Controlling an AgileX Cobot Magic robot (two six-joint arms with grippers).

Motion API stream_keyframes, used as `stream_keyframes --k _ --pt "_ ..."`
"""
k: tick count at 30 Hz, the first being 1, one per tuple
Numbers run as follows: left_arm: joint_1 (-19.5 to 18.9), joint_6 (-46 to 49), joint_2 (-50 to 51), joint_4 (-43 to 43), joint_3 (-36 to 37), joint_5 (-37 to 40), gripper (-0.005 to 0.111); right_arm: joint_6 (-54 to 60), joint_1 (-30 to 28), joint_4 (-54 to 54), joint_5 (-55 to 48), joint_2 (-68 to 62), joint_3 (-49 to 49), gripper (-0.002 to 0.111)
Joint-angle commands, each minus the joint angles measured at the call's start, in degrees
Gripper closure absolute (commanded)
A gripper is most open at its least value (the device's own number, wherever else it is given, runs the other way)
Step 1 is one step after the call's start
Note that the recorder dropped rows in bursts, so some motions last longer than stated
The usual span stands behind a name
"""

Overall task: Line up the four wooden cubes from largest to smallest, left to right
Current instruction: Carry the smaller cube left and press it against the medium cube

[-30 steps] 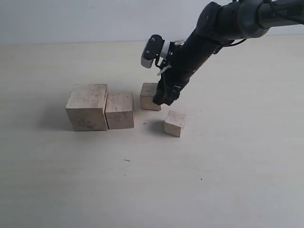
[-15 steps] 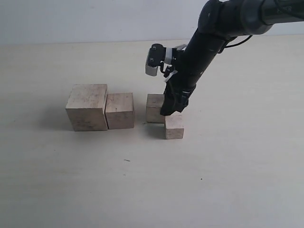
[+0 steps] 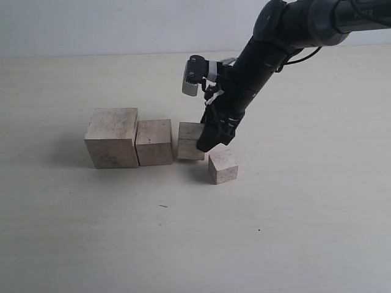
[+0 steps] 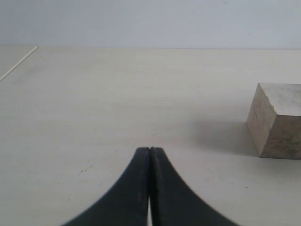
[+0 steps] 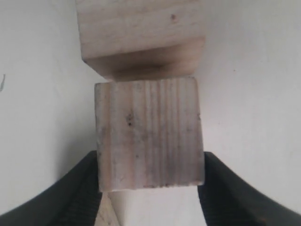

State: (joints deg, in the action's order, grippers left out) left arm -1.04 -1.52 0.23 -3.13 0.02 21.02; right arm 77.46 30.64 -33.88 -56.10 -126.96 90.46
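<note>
Two cubes [image 3: 112, 137] stand touching in order, so our right jaws clamp the third cube [image 3: 188, 141] to seat it beside them; our left jaws rest together.

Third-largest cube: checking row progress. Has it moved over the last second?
Yes. The third-largest cube has come toward the camera and slightly left, into line beside the unmoved second-largest cube.

No text, label, brand, number or sign is showing clearly enough to read in any view. Only some faint pale marking is showing on the upper link of the right arm [image 3: 365, 10], far up and away from the right gripper [image 3: 206, 145], and it is coming out too blurred to make out.
</note>
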Motion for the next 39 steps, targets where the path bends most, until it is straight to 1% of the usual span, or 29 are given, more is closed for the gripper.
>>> stream_keyframes --k 1,3,7,9,12,13,19,39 --pt "0.4 -0.4 -0.2 0.4 0.0 -0.4 0.107 2.0 0.0 -0.8 2.0 0.2 -0.3 0.108" --pt "0.4 -0.4 -0.2 0.4 0.0 -0.4 0.107 4.0 0.0 -0.8 2.4 0.2 -0.3 0.108" --pt "0.4 -0.4 -0.2 0.4 0.0 -0.4 0.107 4.6 0.1 -0.8 2.8 0.2 -0.3 0.108" --pt "0.4 -0.4 -0.2 0.4 0.0 -0.4 0.107 4.6 1.2 1.8 2.8 0.2 -0.3 0.108" --pt "0.4 -0.4 -0.2 0.4 0.0 -0.4 0.107 -3.0 4.0 10.0 6.4 0.2 -0.3 0.108" --pt "0.4 -0.4 -0.2 0.4 0.0 -0.4 0.107 -4.1 4.3 10.6 6.8 0.2 -0.3 0.108" --pt "0.4 -0.4 -0.2 0.4 0.0 -0.4 0.107 -3.9 5.4 8.7 7.0 0.2 -0.3 0.108" --pt "0.4 -0.4 -0.2 0.4 0.0 -0.4 0.107 -4.0 5.4 6.6 7.0 0.2 -0.3 0.108"
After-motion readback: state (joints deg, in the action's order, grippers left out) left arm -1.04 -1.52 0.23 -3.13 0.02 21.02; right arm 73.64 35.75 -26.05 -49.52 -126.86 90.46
